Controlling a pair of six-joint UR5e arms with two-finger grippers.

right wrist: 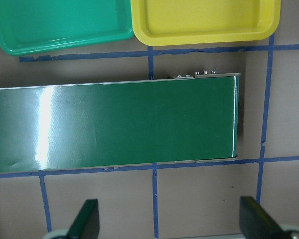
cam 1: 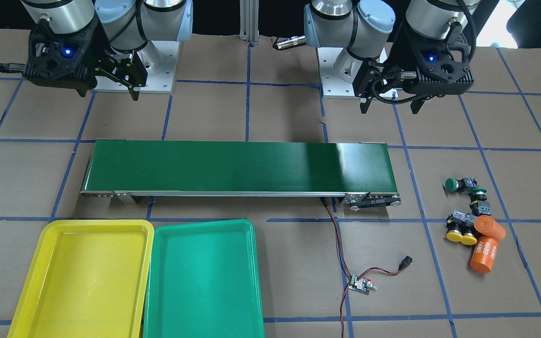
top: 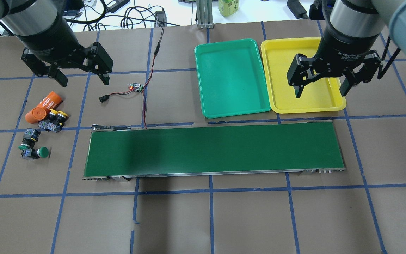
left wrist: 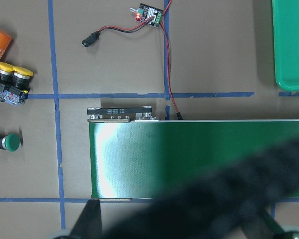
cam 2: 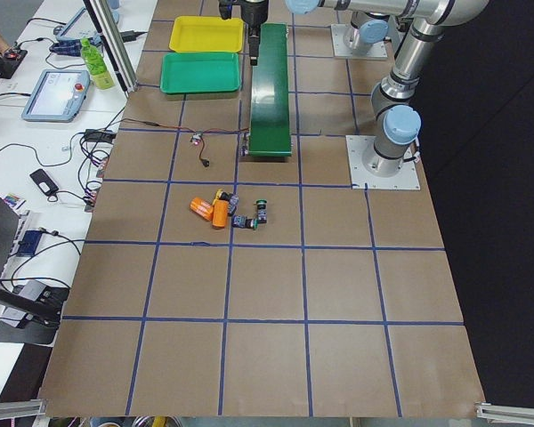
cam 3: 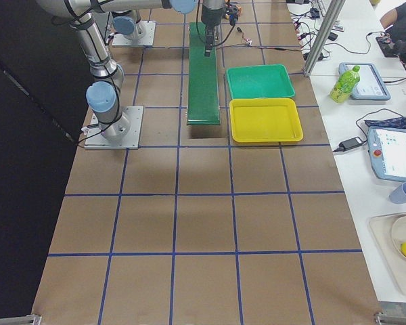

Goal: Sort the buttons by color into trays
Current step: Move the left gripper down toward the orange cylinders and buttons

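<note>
My left fingers (top: 101, 67) hang high above the table (top: 174, 218), spread wide and empty, well apart from the pile I must sort. Nothing is sorted yet. The two yellow buttons (top: 57, 115) lie cap beside cap, touching each other and pressed against the orange cylinders (top: 44, 105). The two green buttons (top: 42, 152) lie on their sides just nearer me. If I close on one yellow button, I judge I may pinch its twin too, or knock a cylinder so it rolls through the group. A round cap could also twist out of a careless grip. Past the bare conveyor belt (top: 213, 150), the green tray (top: 231, 77) and yellow tray (top: 284, 70) sit close side by side, both empty. A release near their shared edge could land in the wrong colour. My right fingers (top: 296, 79) hover high, spread and holding nothing.
</note>
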